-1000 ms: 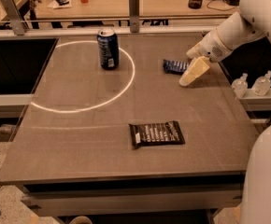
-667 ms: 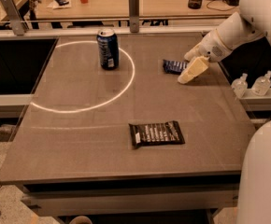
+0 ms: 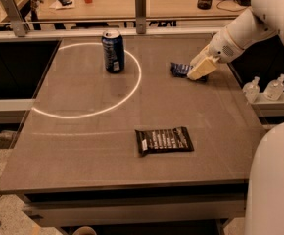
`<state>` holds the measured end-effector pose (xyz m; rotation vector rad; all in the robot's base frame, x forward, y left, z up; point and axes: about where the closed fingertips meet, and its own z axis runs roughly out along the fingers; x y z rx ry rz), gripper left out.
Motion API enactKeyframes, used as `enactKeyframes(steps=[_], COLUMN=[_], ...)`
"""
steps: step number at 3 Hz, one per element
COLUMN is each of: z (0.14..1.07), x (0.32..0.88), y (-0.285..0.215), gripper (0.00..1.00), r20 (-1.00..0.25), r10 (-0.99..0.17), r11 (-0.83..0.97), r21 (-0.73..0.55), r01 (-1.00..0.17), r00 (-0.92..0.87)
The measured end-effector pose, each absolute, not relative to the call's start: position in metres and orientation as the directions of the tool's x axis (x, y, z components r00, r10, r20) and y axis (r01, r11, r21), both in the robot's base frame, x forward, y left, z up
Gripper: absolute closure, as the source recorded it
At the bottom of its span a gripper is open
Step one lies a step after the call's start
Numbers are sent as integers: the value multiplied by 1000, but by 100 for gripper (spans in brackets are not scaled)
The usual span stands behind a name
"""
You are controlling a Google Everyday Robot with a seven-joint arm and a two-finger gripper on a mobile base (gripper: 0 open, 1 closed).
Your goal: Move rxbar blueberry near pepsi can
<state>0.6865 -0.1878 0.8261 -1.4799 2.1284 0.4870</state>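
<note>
The rxbar blueberry (image 3: 179,70), a small dark blue wrapper, lies flat on the table at the right rear. My gripper (image 3: 201,68) is down at the table across the bar's middle. The pepsi can (image 3: 113,51) stands upright at the left rear, inside a white circle drawn on the table, well to the left of the bar.
A larger black wrapped bar (image 3: 164,140) lies near the table's front centre. Two small clear bottles (image 3: 264,88) stand on a ledge past the table's right edge. A rail with metal posts (image 3: 140,5) runs along the back. My white arm (image 3: 245,28) reaches in from the upper right.
My gripper is closing on the blue bar. The can and the black bar have not moved.
</note>
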Motion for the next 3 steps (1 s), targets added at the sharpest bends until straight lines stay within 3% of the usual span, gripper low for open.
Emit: enactKeyframes(steps=[1,3], z=[827,862], x=[687,675], y=[-188,-158], gripper=[100,100], r20=[-584,-710], r10=[-760,-664], r11=[346,359], r21=[8,-29], r01=[-938,-933], r00=[-285,-233])
